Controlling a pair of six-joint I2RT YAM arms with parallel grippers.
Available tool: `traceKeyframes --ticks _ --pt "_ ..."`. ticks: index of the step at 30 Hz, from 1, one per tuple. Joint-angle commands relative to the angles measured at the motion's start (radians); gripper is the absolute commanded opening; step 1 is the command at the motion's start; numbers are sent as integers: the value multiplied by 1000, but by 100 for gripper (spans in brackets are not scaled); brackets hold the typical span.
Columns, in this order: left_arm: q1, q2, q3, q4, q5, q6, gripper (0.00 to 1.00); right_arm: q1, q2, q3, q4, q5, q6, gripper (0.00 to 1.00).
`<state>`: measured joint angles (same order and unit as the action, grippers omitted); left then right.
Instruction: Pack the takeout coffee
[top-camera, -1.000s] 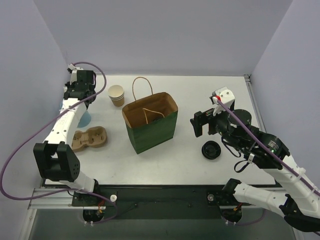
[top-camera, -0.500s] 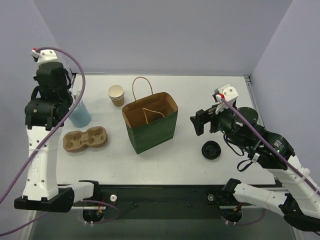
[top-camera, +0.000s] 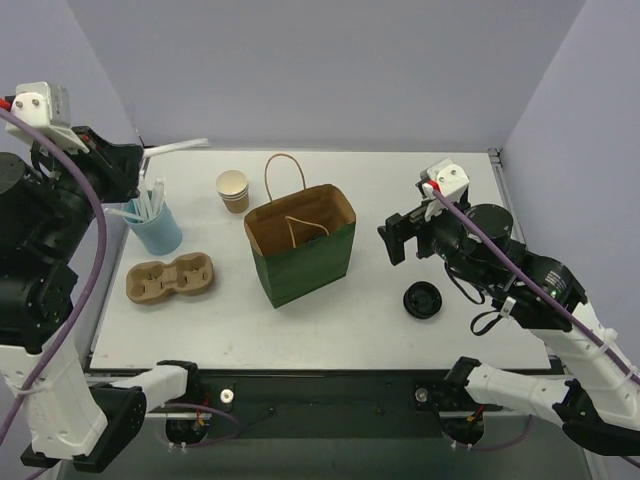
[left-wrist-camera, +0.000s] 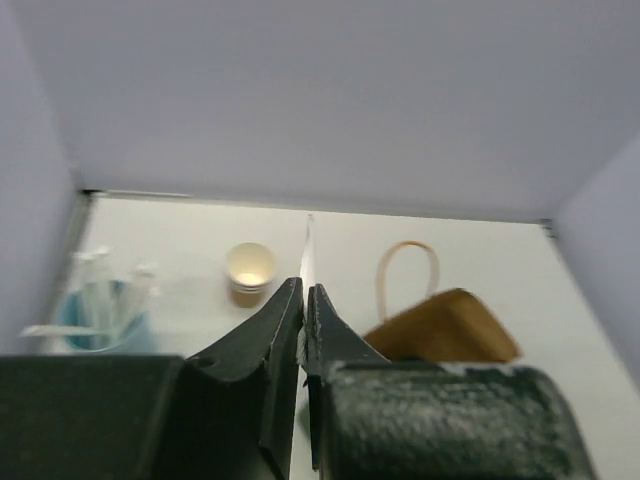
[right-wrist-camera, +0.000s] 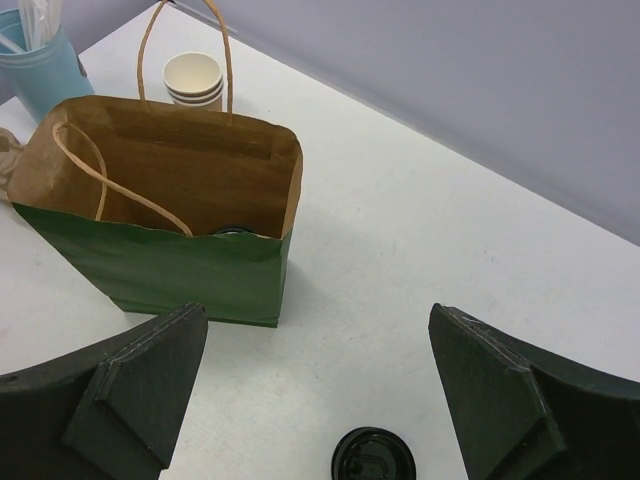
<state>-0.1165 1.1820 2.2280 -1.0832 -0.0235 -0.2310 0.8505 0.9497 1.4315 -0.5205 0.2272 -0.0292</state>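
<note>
Hovering high, left fingers (left-wrist-camera: 300, 298) pinch straw (left-wrist-camera: 307, 248).

We see a white desk (top-camera: 400, 180) carrying five things. A green bag (top-camera: 300, 255) stands upright and open near the middle. Just off its far left corner sits a stack of tan paper cups (top-camera: 233, 190). Further left stands a blue cup (top-camera: 160, 231) holding white straws, and nearer than that lies a brown cardboard cup carrier (top-camera: 171, 277). Right of the bag, apart from it, lies a black lid (top-camera: 423, 300).
</note>
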Motion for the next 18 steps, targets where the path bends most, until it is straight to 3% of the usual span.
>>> traceKeyframes --ticks 1,4,8,18 --pt "-2 -15 -107 86 411 -188 14 -5 11 58 13 21 -35 100" --pt "-2 -88 -319 209 528 -274 14 -7 17 67 13 27 -44 100" --pt "-3 -169 -514 324 542 -327 13 -5 29 96 11 37 -54 100" --pt "-31 -182 -697 279 406 -215 12 -5 31 96 -1 47 -41 100"
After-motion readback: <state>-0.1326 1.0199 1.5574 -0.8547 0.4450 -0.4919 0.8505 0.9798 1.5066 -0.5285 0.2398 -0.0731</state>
